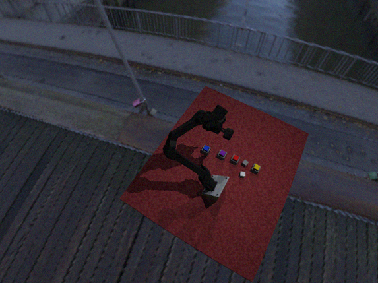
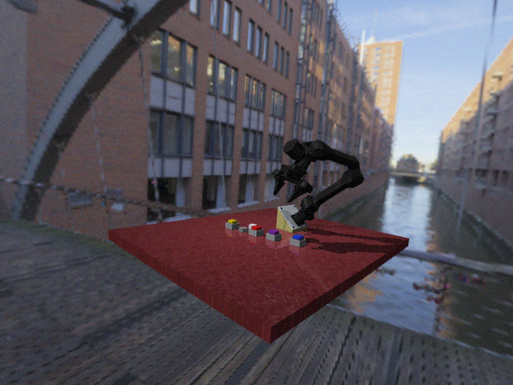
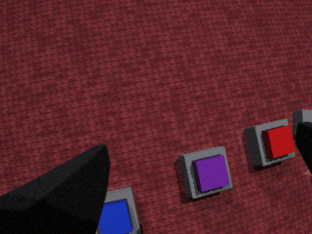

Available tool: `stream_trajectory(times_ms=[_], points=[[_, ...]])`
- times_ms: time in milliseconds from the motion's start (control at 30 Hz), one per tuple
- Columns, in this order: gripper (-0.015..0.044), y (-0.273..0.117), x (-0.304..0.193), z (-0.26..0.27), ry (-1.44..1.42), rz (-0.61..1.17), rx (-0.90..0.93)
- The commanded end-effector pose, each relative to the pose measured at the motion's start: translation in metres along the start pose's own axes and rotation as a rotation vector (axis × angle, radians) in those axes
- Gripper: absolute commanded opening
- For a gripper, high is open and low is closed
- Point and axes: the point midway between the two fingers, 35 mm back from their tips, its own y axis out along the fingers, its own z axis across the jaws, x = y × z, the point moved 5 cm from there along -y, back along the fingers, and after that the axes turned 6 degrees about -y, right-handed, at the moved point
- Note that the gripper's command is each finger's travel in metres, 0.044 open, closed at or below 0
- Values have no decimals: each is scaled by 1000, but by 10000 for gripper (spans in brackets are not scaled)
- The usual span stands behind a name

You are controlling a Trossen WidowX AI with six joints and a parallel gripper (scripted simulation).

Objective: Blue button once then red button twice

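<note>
The blue button [image 1: 205, 148] [image 2: 297, 237] [image 3: 116, 217] sits on a grey base at one end of the button row, partly hidden by a finger in the wrist view. The red button [image 1: 235, 158] [image 2: 256, 228] [image 3: 280, 141] sits farther along, past the purple one. Both caps stand up from their bases. My gripper [image 2: 283, 197] [image 3: 204, 144] is open and empty. It hangs high above the mat, pointing down, and touches no button. In the wrist view its fingertips lie to either side of the purple button.
The purple button [image 1: 222, 153] [image 2: 273, 232] [image 3: 212, 174] stands between blue and red. A small grey block [image 1: 245, 162] [image 2: 243, 229] lies between red and the yellow button [image 1: 256, 167] [image 2: 232, 221]. A white block [image 1: 242, 174] [image 2: 252, 225] lies nearer the arm's base.
</note>
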Motion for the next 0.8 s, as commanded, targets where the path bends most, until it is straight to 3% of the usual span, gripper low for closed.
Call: stream_trajectory(times_ms=[0, 300, 500, 767], points=[[400, 23, -41, 43, -7, 338, 241], [400, 25, -47, 50, -5, 386, 275], [242, 77, -68, 66, -54, 417, 282], [33, 79, -69, 67, -56, 418, 283]])
